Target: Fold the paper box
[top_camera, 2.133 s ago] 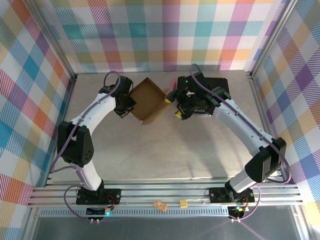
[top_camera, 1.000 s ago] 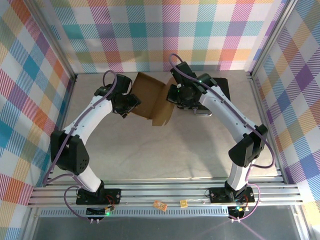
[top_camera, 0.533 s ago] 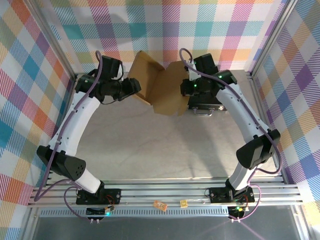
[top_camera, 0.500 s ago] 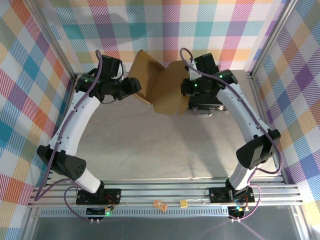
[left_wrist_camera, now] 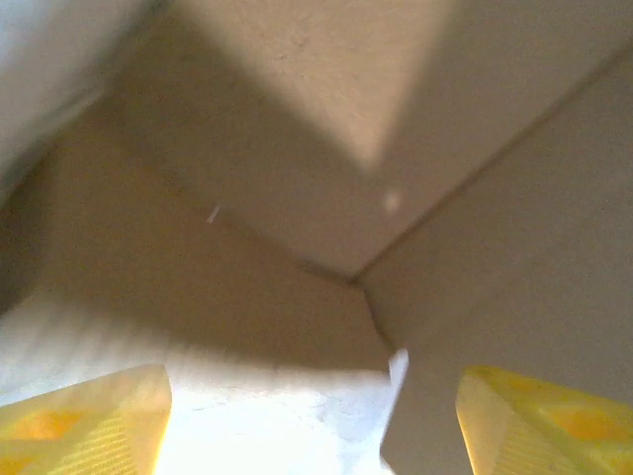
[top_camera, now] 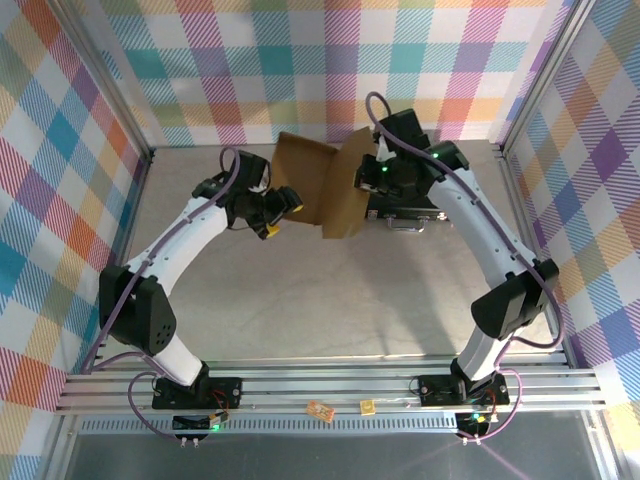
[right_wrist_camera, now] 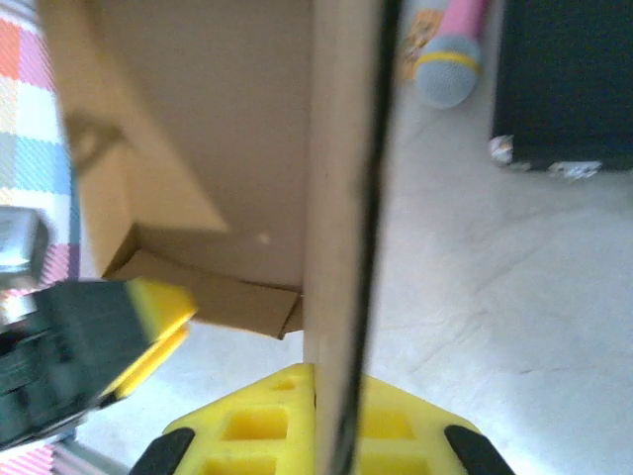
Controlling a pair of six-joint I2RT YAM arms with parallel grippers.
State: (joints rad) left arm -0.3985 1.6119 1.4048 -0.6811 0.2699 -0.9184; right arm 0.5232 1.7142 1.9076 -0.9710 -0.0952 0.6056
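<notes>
So the paper box (top_camera: 318, 185) is found near the far edge of the worktop (top_camera: 330, 290), roughly midway along it, propped up at an angle with its brown panels half opened. Whether any corner rests on the worktop can't be told.

The right gripper (top_camera: 366, 183) is clamped on the paper box. In the right wrist view, one cardboard wall is seen edge-on, running straight down between the yellow fingers (right_wrist_camera: 247, 430), so that wall is pinched on the box's right side. A black case (right_wrist_camera: 564, 79) is seen just beyond it toward the far right corner, and a pink and grey item (right_wrist_camera: 450, 49) is lying next to the case.

The left gripper (top_camera: 282, 216) is moving at the box's left side, well above the worktop, right by the bottom edge. Its jaws are spread wide and nothing is gripped. In the left wrist view, the two yellow fingertips (left_wrist_camera: 84, 426) are seen far apart at the bottom corners, with an inside corner of the box straight ahead between them. It's pretty blurry, so contact with the cardboard can't be called either way.
</notes>
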